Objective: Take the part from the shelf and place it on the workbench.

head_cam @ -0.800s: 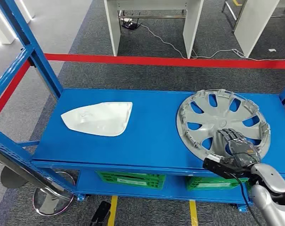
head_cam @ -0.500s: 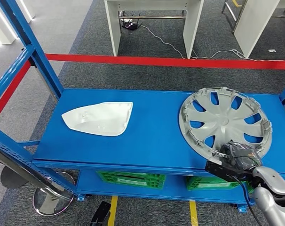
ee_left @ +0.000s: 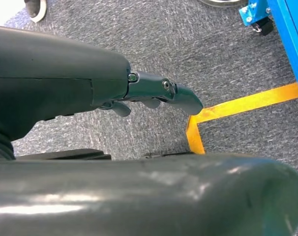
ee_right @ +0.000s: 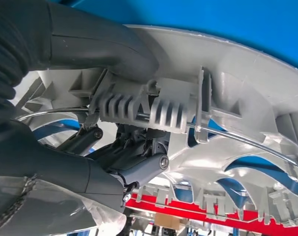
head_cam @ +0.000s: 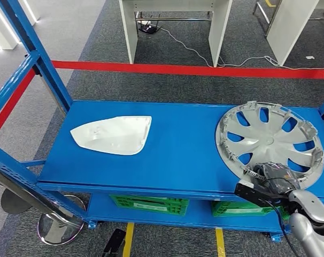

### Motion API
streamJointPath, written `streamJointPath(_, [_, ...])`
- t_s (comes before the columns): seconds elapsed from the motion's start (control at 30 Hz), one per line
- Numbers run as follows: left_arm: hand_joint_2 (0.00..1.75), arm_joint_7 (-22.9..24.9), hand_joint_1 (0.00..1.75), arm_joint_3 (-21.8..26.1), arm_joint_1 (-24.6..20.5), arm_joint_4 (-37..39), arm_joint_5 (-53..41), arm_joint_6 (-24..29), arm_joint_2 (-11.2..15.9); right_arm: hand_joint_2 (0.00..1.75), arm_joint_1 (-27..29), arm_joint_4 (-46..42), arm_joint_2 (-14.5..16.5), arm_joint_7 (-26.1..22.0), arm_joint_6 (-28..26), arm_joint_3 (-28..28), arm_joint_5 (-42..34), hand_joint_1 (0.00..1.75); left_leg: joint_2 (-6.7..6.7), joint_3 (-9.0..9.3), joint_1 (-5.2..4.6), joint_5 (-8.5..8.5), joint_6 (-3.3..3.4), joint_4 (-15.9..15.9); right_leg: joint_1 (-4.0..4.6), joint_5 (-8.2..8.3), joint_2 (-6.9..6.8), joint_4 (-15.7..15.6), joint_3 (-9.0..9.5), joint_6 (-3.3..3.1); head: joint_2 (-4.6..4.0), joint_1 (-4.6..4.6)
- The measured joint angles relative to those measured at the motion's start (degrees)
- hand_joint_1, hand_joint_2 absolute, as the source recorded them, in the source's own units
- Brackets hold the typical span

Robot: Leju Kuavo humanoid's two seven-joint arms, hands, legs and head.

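The right hand (head_cam: 275,178) holds the grey wheel cover (head_cam: 270,141) at its near edge, at the front right of the blue shelf (head_cam: 180,150). In the right wrist view the thick thumb (ee_right: 103,46) presses on one side of the cover's rim and the darker fingers (ee_right: 140,169) are on the other side, so the rim is pinched between them. The wheel cover (ee_right: 229,98) is tilted: its near edge is lifted at the hand, while the far part is low over the shelf surface. I cannot tell if the far edge touches the shelf.

A white curved panel (head_cam: 112,135) lies flat on the left part of the same shelf, well apart from the wheel cover. Under the shelf board there are green crates (head_cam: 148,204). Behind the shelf a red tape (head_cam: 184,69) runs across the grey carpet, and white table legs (head_cam: 218,27) stand further back.

The left hand (ee_left: 155,93) hangs over the carpet near a yellow floor line (ee_left: 244,104). Its fingers are stretched and hold nothing.
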Motion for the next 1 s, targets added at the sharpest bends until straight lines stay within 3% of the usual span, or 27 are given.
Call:
streamJointPath(0.17, [0.00, -0.2, 0.00, 0.2, 0.0, 0.0, 0.0, 0.1, -0.1, 1.75, 0.8, 0.3, 0.2, -1.2, -5.2, 0.0, 2.5, 1.75, -0.02, -0.03, 0.00, 0.00, 0.00, 0.0, 0.00, 0.00, -0.03, 0.0, 0.00, 0.00, 0.00, 0.00])
streamJointPath(0.4, [0.00, 0.3, 0.00, 0.3, 0.0, 0.0, -0.7, 0.7, -0.2, 1.75, 5.7, -0.5, 2.9, -4.1, -20.9, -1.9, 12.9, 1.75, -0.03, -0.15, 0.00, 0.00, 0.00, 0.0, 0.00, -0.01, -0.01, 0.0, -0.13, -0.01, 0.00, -0.01])
streamJointPath(1.0, [0.00, 0.4, 0.00, 0.3, -0.7, 0.0, -1.5, 0.8, -0.7, 1.75, 8.0, -1.9, 4.4, -6.3, -22.7, -4.8, 15.1, 1.75, -0.02, -0.26, 0.00, -0.01, 0.00, 0.0, 0.00, -0.02, 0.00, 0.0, -0.24, 0.00, 0.00, 0.01])
